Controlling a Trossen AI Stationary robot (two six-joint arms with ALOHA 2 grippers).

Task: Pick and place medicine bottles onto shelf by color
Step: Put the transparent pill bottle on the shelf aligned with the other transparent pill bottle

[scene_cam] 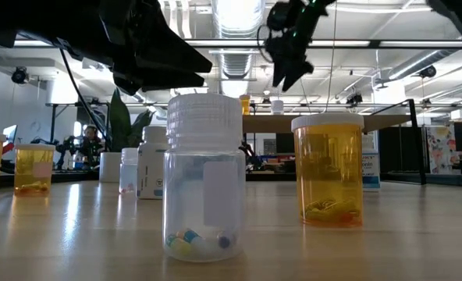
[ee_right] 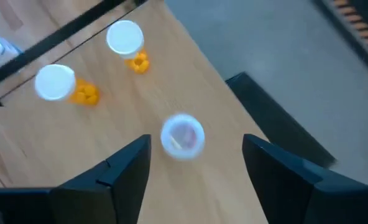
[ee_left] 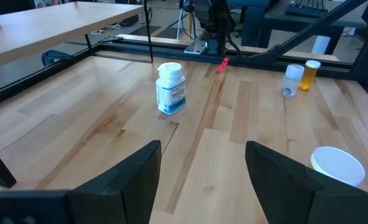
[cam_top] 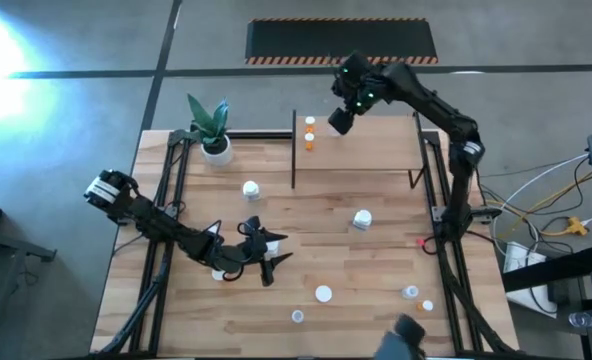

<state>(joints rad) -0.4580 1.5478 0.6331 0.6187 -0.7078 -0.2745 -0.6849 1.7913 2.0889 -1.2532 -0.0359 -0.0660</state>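
A clear bottle (ee_right: 183, 135) stands upright on the shelf (cam_top: 376, 150), near two orange bottles (cam_top: 310, 132). It lies directly beneath the right gripper (ee_right: 196, 158), whose fingers are spread and empty. The left gripper (ee_left: 202, 168), also open, hovers over the tabletop (cam_top: 376, 260) facing a white bottle (ee_left: 171, 88). The right wrist view reveals the clear bottle.

white bottle (ee_left: 171, 88) has a blue label, its print too small to read.
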